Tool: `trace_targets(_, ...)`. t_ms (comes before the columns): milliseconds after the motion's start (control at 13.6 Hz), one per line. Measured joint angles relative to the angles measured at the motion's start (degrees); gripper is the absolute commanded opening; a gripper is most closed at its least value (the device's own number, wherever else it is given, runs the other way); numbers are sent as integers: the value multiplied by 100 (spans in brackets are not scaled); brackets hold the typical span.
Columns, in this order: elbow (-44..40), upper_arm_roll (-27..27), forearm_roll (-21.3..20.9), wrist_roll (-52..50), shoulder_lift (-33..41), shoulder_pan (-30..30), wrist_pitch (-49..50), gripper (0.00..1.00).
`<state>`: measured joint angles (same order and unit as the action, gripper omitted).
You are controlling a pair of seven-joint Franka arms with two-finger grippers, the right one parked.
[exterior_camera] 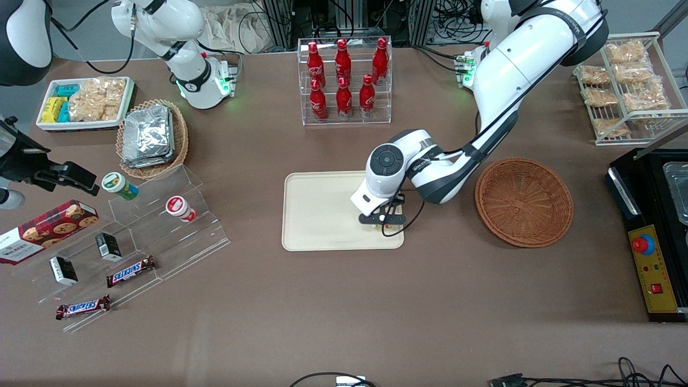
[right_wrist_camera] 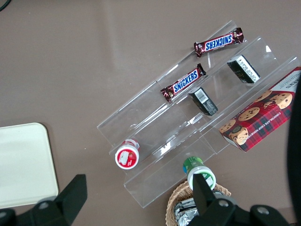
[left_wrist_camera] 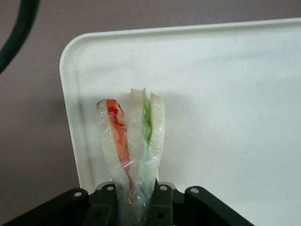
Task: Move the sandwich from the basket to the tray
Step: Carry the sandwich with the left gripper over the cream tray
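My left gripper (exterior_camera: 381, 219) hangs low over the cream tray (exterior_camera: 322, 215), at the tray's corner nearest the round wicker basket (exterior_camera: 524, 201). In the left wrist view the gripper (left_wrist_camera: 134, 197) is shut on the clear-wrapped sandwich (left_wrist_camera: 134, 136). The wedge stands on edge between the black fingers (left_wrist_camera: 162, 200), showing red, orange and green filling, over the tray (left_wrist_camera: 225, 94) close to its rounded corner. I cannot tell whether the sandwich touches the tray. The round basket holds nothing. The arm hides the sandwich in the front view.
A clear rack of red bottles (exterior_camera: 344, 75) stands farther from the camera than the tray. A stepped acrylic shelf (exterior_camera: 150, 231) with snacks and an oval basket of foil packets (exterior_camera: 152, 138) lie toward the parked arm's end. A black control box (exterior_camera: 653, 252) sits beside the round basket.
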<state>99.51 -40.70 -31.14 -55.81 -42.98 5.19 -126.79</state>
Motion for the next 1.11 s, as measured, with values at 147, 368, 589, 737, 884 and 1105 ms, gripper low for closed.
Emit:
trace_targets(147, 47, 41, -13, 0, -4, -5, -43, 100)
trace_targets(368, 47, 49, -16, 0, -5, -16, -44, 100)
trace_targets(589, 14, 47, -16, -143, 59, -43, -6, 100)
trace_targets(737, -77, 13, -15, -403, 321, -48, 318, 100)
trace_targets(884, -191, -9, 170, -470, 833, -62, 726, 100)
trace_targets(1105, -552, 84, 746, -205, 1708, -116, 1810, 98)
